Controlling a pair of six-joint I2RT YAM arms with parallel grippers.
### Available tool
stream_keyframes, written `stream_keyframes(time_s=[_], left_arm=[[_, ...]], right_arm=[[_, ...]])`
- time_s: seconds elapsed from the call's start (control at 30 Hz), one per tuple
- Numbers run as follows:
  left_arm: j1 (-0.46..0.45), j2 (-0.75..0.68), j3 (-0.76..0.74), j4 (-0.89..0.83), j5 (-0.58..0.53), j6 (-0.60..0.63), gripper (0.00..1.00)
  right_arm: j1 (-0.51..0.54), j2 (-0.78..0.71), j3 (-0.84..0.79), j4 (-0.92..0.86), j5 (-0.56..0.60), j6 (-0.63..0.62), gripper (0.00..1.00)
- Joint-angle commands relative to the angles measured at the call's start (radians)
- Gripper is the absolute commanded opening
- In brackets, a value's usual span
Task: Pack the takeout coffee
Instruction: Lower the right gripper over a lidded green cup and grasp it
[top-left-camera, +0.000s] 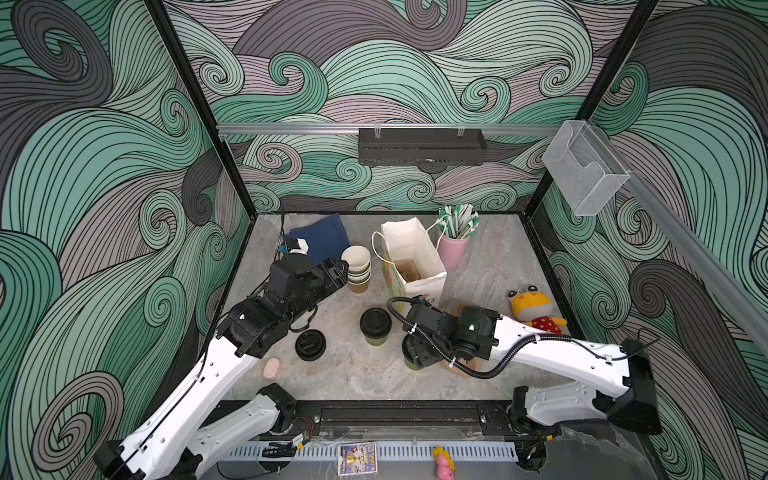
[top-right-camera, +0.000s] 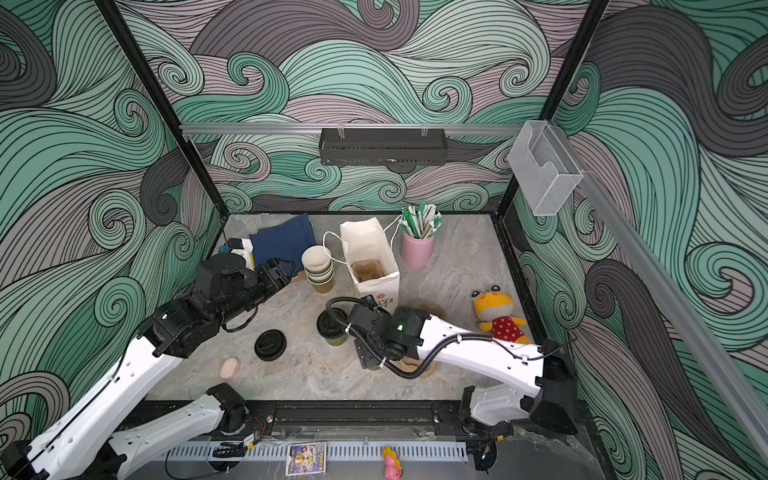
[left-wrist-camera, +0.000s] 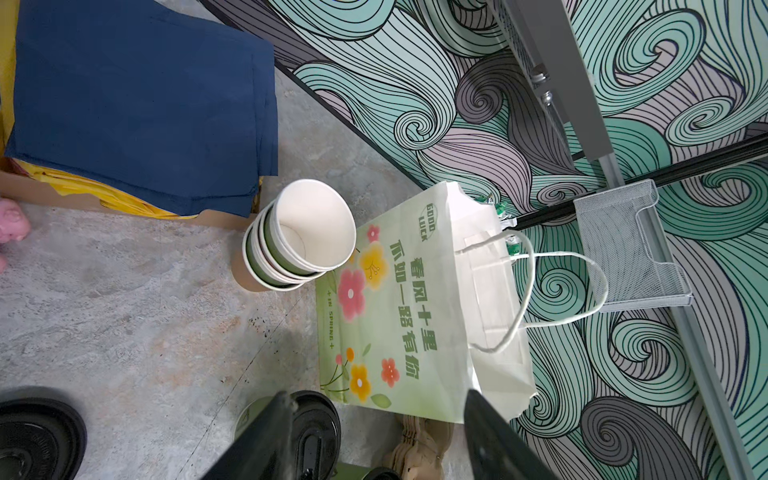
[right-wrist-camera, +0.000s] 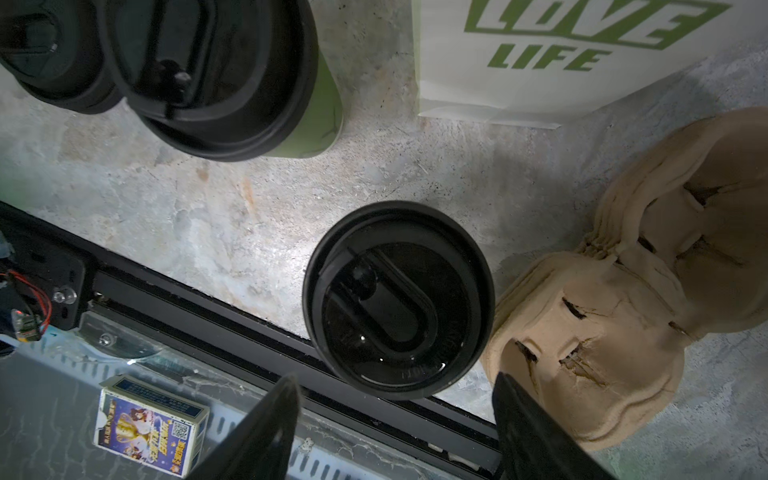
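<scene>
Marble table (top-left-camera: 357, 374), cup (top-left-camera: 375, 323) and second cup (right-wrist-camera: 399, 299) upright, lids up, left tool (left-wrist-camera: 378, 395), right tool (right-wrist-camera: 395, 376) spread, empty.

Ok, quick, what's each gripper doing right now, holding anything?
Left gripper: open, holding nothing.
Right gripper: open, over a lidded cup, not gripping it.

Soft, even light falls from above in both top views, leaving only faint shadows on the surface (top-left-camera: 353, 374); the walls (top-left-camera: 83, 166) bow toward the edges. The right wrist view is dimmer, its lid (right-wrist-camera: 399, 299) glinting, perhaps slightly blurred.
</scene>
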Motion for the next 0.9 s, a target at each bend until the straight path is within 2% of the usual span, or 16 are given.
stream_keyframes(time_s=[0.0, 0.1, 0.37, 0.87], left_arm=[[0.011, -0.014, -0.007, -0.024, -0.001, -0.011, 0.67], [0.011, -0.021, -0.019, -0.019, 0.005, -0.016, 0.67], [0.011, -0.005, -0.016, -0.007, 0.026, -0.016, 0.67], [0.011, 0.030, -0.001, 0.011, 0.051, -0.011, 0.67]], right_arm=[[0.004, 0.018, 0.016, -0.065, 0.005, 0.074, 0.81], [0.003, 0.017, 0.005, -0.065, 0.000, 0.097, 0.84], [-0.049, 0.017, 0.004, -0.024, -0.061, 0.115, 0.84], [-0.071, 0.067, 0.029, -0.003, -0.076, 0.075, 0.81]])
